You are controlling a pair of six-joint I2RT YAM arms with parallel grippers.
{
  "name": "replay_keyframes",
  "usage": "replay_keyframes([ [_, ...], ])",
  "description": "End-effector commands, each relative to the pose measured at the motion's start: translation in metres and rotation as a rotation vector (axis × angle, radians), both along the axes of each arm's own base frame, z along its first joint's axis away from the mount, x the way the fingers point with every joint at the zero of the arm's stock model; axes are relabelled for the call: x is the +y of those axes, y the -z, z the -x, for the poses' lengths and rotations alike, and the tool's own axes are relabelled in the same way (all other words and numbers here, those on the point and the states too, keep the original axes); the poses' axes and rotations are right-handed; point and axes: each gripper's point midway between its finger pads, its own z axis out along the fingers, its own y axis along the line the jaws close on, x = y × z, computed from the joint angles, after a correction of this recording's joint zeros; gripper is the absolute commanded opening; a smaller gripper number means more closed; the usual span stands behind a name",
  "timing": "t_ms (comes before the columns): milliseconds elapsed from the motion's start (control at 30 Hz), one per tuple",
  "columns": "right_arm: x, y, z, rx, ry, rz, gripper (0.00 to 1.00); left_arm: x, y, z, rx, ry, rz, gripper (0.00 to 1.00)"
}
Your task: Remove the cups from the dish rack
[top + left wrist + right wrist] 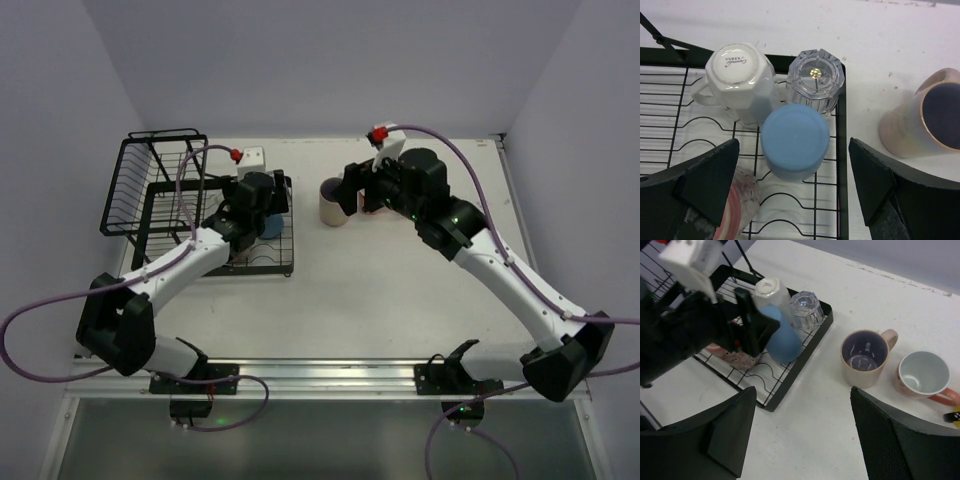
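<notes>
Showing pink-handled mug (pixel 925 375) plainly: right wrist; overhead, mostly hidden.

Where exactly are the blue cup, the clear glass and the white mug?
blue cup (pixel 795 136), left wrist view, on its upturned base.
clear glass (pixel 815 76), left wrist view, on its upturned base.
white mug (pixel 734 63), left wrist view, on its upturned base.
</notes>
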Motion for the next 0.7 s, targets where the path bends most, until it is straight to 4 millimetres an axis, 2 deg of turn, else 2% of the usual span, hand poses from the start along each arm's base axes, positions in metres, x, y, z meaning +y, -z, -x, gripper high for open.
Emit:
replay_keyframes([
  [0,0.004,-0.025,0.026,-0.04,-0.062,-0.167,0.78,-0.008,-0.013,-0.025,-0.038,0.01,0.01,0.93],
  [33,0.002,-0.016,0.031,-0.027,-0.064,-0.169,0.78,-0.01,-0.01,-0.027,-0.031,0.008,0.005,0.92],
  [100,-0.006,-0.028,0.044,-0.053,-0.073,-0.211,0.78,-0.011,0.002,-0.033,-0.007,0.003,-0.006,0.88],
  [133,-0.006,-0.023,0.049,-0.043,-0.083,-0.215,0.77,-0.01,0.004,-0.035,-0.003,-0.005,-0.007,0.85],
  [200,-0.011,-0.03,0.058,-0.058,-0.088,-0.241,0.77,-0.008,0.016,-0.039,0.017,-0.014,-0.013,0.78],
  [333,-0.015,-0.02,0.067,-0.039,-0.094,-0.256,0.77,-0.006,0.024,-0.041,0.027,-0.029,-0.019,0.65],
  [433,-0.011,-0.01,0.07,-0.008,-0.104,-0.291,0.78,-0.007,0.012,-0.038,0.003,-0.014,0.007,0.42],
  [467,-0.008,-0.013,0.07,0.006,-0.101,-0.331,0.79,-0.007,-0.002,-0.034,-0.025,-0.007,0.026,0.38],
  [533,-0.003,0.002,0.07,0.052,-0.099,-0.37,0.83,-0.008,-0.02,-0.026,-0.059,0.016,0.063,0.27],
  [567,0.005,-0.01,0.073,0.052,-0.133,-0.453,0.85,-0.006,-0.041,-0.016,-0.103,0.028,0.097,0.24],
  [600,0.008,0.004,0.074,0.086,-0.139,-0.473,0.87,-0.009,-0.05,-0.01,-0.119,0.051,0.13,0.22],
  [633,0.013,0.007,0.075,0.108,-0.151,-0.506,0.89,-0.006,-0.076,0.001,-0.176,0.063,0.173,0.19],
  [667,0.02,-0.006,0.081,0.105,-0.205,-0.588,0.9,-0.005,-0.079,0.009,-0.186,0.077,0.192,0.18],
])
